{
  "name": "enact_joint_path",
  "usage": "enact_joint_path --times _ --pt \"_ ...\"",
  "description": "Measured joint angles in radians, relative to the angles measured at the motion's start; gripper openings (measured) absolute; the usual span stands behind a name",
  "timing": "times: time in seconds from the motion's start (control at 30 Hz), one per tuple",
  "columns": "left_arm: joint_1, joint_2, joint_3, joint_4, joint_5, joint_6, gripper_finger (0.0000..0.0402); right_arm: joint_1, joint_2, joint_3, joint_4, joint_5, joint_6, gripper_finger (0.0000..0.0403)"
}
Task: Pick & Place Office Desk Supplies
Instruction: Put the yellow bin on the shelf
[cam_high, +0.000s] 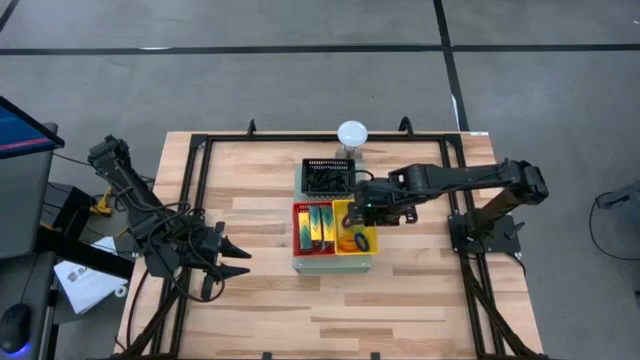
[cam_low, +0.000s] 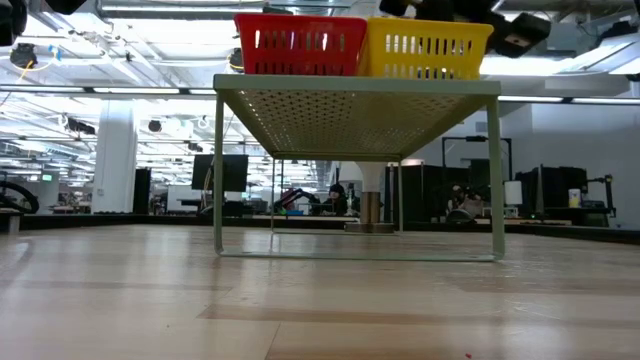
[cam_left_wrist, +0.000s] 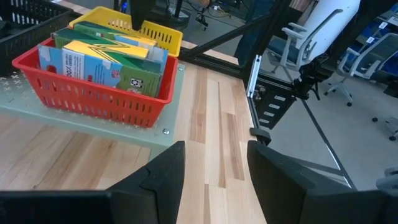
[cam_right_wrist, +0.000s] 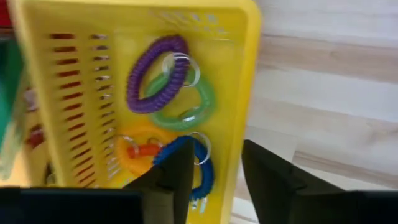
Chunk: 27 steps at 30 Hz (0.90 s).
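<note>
Purple (cam_right_wrist: 152, 71), green (cam_right_wrist: 186, 106), orange (cam_right_wrist: 134, 149) and blue (cam_right_wrist: 194, 163) band loops lie on the floor of a yellow basket (cam_right_wrist: 245, 93). Printed yellow-green and teal boxes (cam_left_wrist: 102, 59) stand on edge in a red basket (cam_left_wrist: 93, 102) beside it. Both baskets sit on the raised pale-green perforated board (cam_low: 355, 105). My right gripper (cam_right_wrist: 216, 149) hovers open and empty above the yellow basket, also in the high view (cam_high: 360, 213). My left gripper (cam_left_wrist: 214, 149) waits open over the bare wood left of the board (cam_high: 243, 258).
A black basket (cam_high: 328, 178) with dark contents sits on the board's far part. The white dome on its stand (cam_high: 351, 133) is behind it. A black frame (cam_high: 195, 200) borders the table. Bare wood (cam_high: 300, 310) lies on the near side.
</note>
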Motion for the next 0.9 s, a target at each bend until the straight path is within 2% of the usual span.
enact_joint_path --times 0.17,0.3,0.53,0.67,0.83,0.9 --pt "0.0 0.0 0.0 0.0 0.0 -0.004 0.0168 0.001 -0.026 0.039 0.0 0.069 -0.022 0.0156" --pt "0.0 0.0 0.0 0.0 0.0 0.0 0.0168 0.019 -0.094 0.045 -0.046 0.123 -0.017 0.0165" --pt "0.0 0.0 0.0 -0.002 -0.029 0.046 0.0168 0.115 -0.196 0.046 -0.238 0.234 0.136 0.0156" --pt "0.0 0.0 0.0 -0.003 -0.035 0.048 0.0168 0.137 -0.195 0.044 -0.296 0.264 0.169 0.0125" --pt "0.0 0.0 0.0 0.006 -0.035 0.045 0.0168 0.128 -0.155 0.006 -0.282 0.261 0.127 0.0027" --pt "0.0 0.0 0.0 0.016 -0.035 0.043 0.0168 0.128 -0.142 -0.007 -0.264 0.26 0.109 0.001"
